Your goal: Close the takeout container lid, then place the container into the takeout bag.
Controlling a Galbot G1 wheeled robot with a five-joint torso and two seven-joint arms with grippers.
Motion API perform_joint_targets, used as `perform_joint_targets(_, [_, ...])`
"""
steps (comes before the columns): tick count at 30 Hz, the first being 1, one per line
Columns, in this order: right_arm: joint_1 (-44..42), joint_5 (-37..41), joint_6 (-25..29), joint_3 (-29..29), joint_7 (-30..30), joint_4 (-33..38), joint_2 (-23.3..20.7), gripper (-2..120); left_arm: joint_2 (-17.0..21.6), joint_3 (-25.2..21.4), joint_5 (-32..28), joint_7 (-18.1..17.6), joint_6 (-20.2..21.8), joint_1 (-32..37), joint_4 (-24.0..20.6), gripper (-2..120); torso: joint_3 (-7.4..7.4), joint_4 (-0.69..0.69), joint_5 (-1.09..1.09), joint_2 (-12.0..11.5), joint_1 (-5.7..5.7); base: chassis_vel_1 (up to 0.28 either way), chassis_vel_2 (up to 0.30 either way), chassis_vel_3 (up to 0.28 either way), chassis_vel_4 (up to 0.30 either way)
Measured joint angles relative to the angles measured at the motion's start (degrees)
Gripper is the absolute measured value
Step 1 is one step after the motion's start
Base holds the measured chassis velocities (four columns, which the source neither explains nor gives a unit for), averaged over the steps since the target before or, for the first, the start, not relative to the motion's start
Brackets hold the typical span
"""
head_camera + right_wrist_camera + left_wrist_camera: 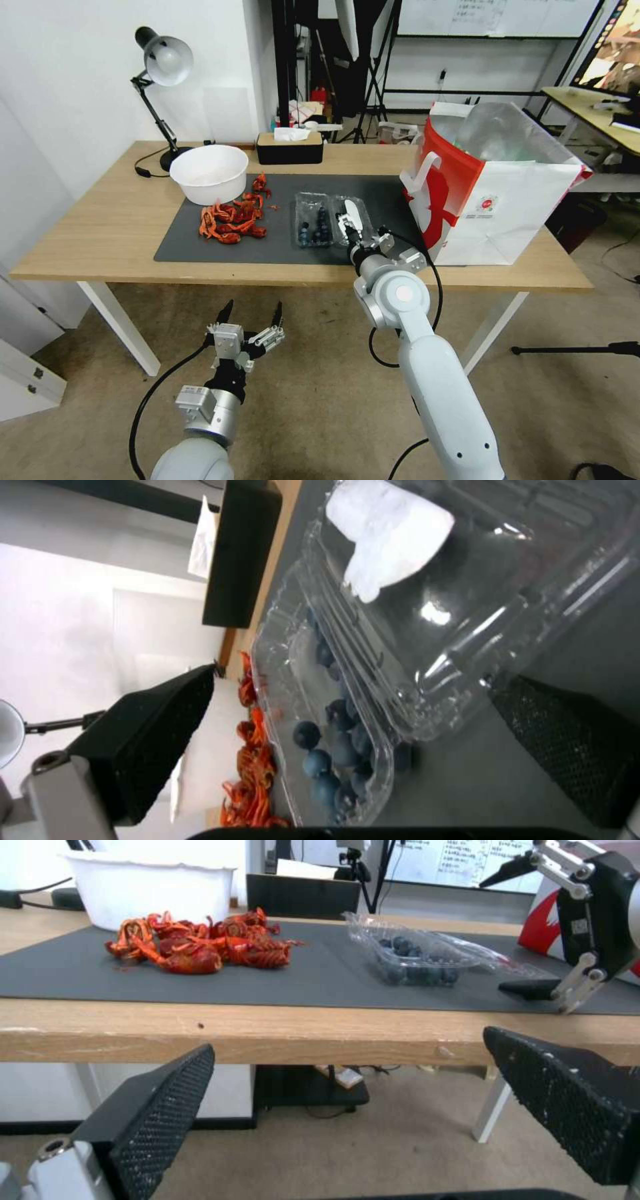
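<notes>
Since the container lies open on the mat left of the bag, it looks light, thin and slippery, so the spread right gripper should take the lid by its rim, while the left gripper hangs spread in front of the table.

takeout bag logo print too small to read; right tool covers lid near edge; takeout container cropped in right wrist view.
</notes>
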Motion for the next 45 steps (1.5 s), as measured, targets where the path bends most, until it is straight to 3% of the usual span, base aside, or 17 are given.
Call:
perform_joint_targets(13, [1.38,-0.86,0.75,0.10,-0.82,-0.52,-0.10,100,0.13,-0.21,0.02,0.00,-0.02,0.02,0.15,100,0.00,0.00,0.00,0.00,0.00,0.000,0.000,0.000,0.000])
perform_joint_targets(24, [2.24,-8.12,1.89,-1.29,-1.42,-0.01,-0.62,100,0.09,-0.43,-0.05,-0.07,-0.13,0.16,-0.06,100,0.00,0.00,0.00,-0.01,0.00,0.000,0.000,0.000,0.000])
perform_joint_targets(27, [3.33,-13.46,1.80,-2.07,-1.54,-0.85,-0.72,100,0.05,-0.54,-0.02,-0.12,-0.41,0.34,-0.17,100,0.00,0.00,0.00,-0.01,0.00,0.000,0.000,0.000,0.000])
perform_joint_targets(33, [4.42,-14.78,1.28,-2.21,-1.70,-1.82,-0.81,100,0.05,-0.63,0.04,-0.17,-0.75,0.51,-0.22,100,0.00,0.00,0.00,-0.01,0.00,0.000,0.000,0.000,0.000])
perform_joint_targets(45, [3.82,-19.13,-0.70,-2.75,-8.74,-2.59,-3.92,100,0.23,-0.28,0.10,-0.29,-0.95,0.03,0.16,100,0.00,0.00,0.00,-0.01,0.00,0.000,0.000,0.000,0.000])
